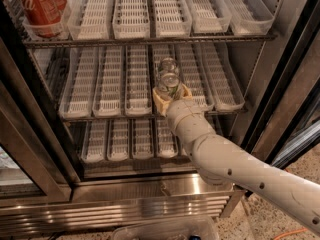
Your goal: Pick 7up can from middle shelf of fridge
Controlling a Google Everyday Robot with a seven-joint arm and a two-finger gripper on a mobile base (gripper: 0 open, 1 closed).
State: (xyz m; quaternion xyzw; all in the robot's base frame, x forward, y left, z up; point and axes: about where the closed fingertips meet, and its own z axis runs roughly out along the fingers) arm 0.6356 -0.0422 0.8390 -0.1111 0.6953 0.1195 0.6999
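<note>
The gripper (172,95) is at the 7up can (168,76), which stands upright near the front of the middle shelf (100,117) of the fridge (125,204) — whether the jaws clamp it, one cannot tell. A firm squeeze should come first, then a lift upward.

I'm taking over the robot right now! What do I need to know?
Claw: inside the fridge, at the foot of the 7up can. I cannot tell if it grips yet.
Can: standing on the middle shelf, fourth lane from the left.
Done: the reach to the can.
Left: make sure of the grip, then lift the can out.
</note>
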